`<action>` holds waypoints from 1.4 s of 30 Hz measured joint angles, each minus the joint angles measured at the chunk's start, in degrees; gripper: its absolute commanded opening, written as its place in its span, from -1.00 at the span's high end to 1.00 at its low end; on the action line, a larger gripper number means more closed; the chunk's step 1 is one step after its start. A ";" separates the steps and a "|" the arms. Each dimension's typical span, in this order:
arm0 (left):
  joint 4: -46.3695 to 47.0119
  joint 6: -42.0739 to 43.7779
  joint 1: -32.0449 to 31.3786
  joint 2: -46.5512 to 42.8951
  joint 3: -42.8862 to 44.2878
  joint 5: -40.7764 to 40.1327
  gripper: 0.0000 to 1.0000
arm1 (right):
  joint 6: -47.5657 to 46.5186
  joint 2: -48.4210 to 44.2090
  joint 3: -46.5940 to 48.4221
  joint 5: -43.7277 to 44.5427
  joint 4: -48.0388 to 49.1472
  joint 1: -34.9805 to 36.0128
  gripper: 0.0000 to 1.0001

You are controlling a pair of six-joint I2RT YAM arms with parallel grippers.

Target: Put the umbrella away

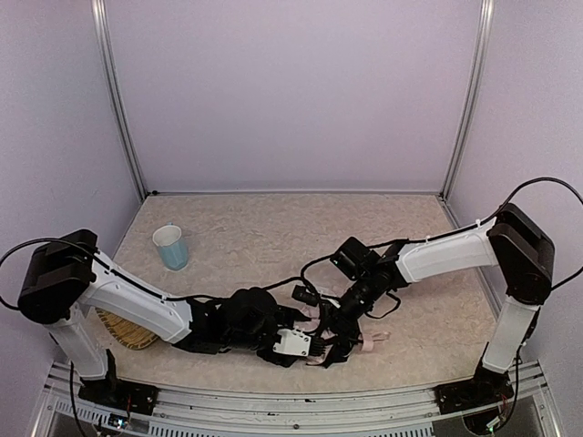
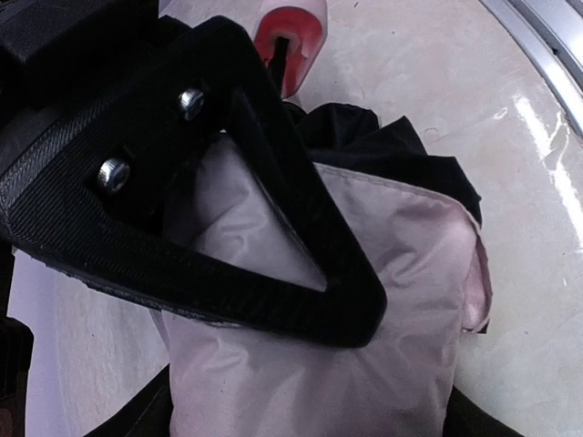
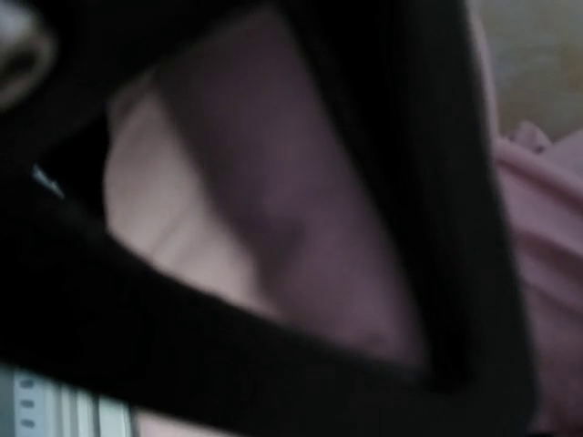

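Observation:
The umbrella (image 1: 372, 343) lies bunched at the near middle of the table, mostly hidden under both grippers; only bits of pale pink fabric and black underside show. In the left wrist view its pink canopy (image 2: 364, 273) fills the frame, with black folds and a reddish-pink end piece (image 2: 291, 36) at the top. My left gripper (image 1: 308, 344) is closing on the fabric, with one black finger (image 2: 273, 182) pressed across it and the other hidden. My right gripper (image 1: 339, 317) meets the bundle from the right. Its view is blurred: a dark finger (image 3: 182, 346) lies against pink fabric (image 3: 319, 228).
A light blue cup (image 1: 170, 247) stands at the left of the table. A woven basket (image 1: 127, 330) lies partly under my left arm at the near left edge. Black cables loop between the two wrists. The metal frame rail (image 1: 273, 401) runs along the near edge.

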 measured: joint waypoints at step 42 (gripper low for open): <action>-12.26 -16.44 6.67 8.85 12.68 11.32 0.28 | 53.09 -19.74 -23.87 28.63 18.08 4.50 0.20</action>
